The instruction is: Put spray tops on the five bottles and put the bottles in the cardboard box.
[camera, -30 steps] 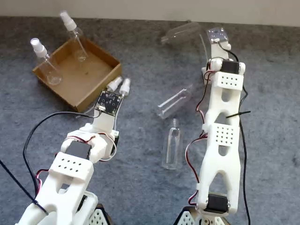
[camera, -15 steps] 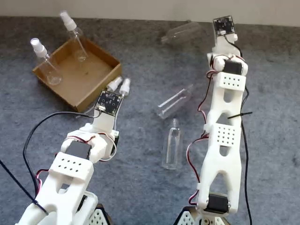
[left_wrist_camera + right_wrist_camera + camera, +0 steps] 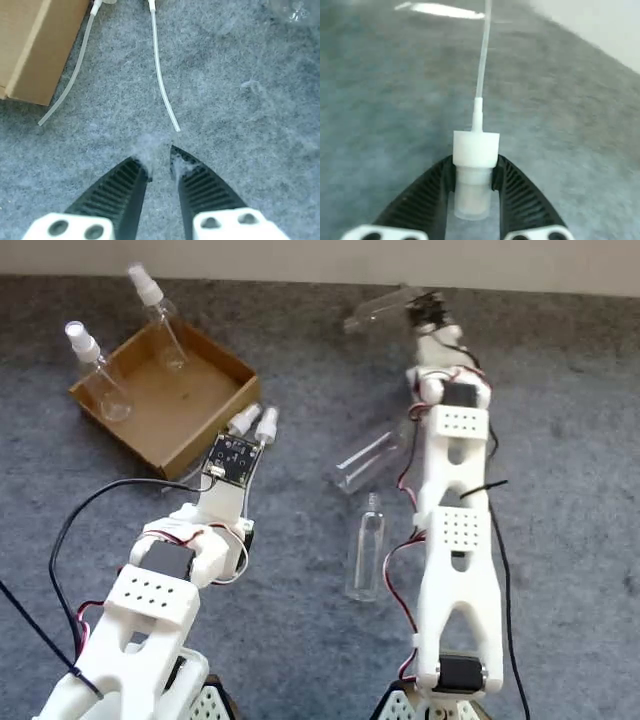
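Observation:
In the right wrist view my right gripper (image 3: 475,161) is shut on a white spray top (image 3: 476,145), whose thin tube (image 3: 482,60) points away from me. From above, that gripper (image 3: 428,308) hangs at the far side, right beside a clear bottle (image 3: 383,305) lying there. Two more uncapped bottles lie near the right arm, one (image 3: 368,460) slanted and one (image 3: 365,545) nearer. My left gripper (image 3: 157,162) is open by a narrow gap over bare carpet, just short of two loose spray tops (image 3: 257,421) whose tubes (image 3: 162,85) trail toward it.
The cardboard box (image 3: 215,425) sits at the far left, and two bottles with spray tops (image 3: 100,375) stand in it. Its corner (image 3: 35,45) is close to the left gripper. Grey carpet covers the table, with free room at the right and in front.
The right arm has swung left at the far side, bringing its spray top next to the far lying bottle. The left arm has not moved.

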Robot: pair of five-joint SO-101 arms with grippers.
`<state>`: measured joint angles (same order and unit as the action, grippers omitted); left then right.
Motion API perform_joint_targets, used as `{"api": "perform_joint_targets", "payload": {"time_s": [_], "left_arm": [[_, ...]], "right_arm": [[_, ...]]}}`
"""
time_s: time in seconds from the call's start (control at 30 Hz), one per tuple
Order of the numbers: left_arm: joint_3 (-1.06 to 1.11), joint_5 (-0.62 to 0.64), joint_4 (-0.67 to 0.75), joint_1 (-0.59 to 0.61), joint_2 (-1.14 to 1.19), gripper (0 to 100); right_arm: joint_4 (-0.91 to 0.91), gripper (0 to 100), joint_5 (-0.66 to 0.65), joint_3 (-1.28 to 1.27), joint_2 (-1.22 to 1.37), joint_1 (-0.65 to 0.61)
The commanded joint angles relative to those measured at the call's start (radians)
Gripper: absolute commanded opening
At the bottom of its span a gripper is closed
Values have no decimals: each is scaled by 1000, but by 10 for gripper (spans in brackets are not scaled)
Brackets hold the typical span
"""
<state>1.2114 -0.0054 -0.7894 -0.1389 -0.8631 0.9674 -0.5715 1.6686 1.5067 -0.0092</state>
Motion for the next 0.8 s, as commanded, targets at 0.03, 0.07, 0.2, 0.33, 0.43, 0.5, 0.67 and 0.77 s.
{"api": "perform_joint_targets", "payload": {"time_s": [0.03, 0.07, 0.2, 0.33, 0.43, 0.5, 0.67, 0.77], "left_arm": [[-4, -11, 20, 7, -25, 7], [-4, -11, 20, 7, -25, 7], [-4, -11, 20, 5, -25, 7], [-5, -11, 20, 7, -25, 7], [-5, -11, 20, 8, -25, 7], [-5, -11, 20, 8, -25, 7], [-7, -11, 20, 10, -25, 7], [-7, -11, 20, 10, -25, 7]], "right_arm": [[102, 9, -224, 81, -22, -81], [120, 9, -236, 81, -24, -85], [166, 9, -253, 88, -30, -90], [168, 9, -247, 90, -44, -67], [168, 9, -247, 90, -74, -44], [168, 9, -245, 90, -111, -30], [177, 9, -245, 90, -226, 1], [179, 9, -245, 90, -285, 19]]}}
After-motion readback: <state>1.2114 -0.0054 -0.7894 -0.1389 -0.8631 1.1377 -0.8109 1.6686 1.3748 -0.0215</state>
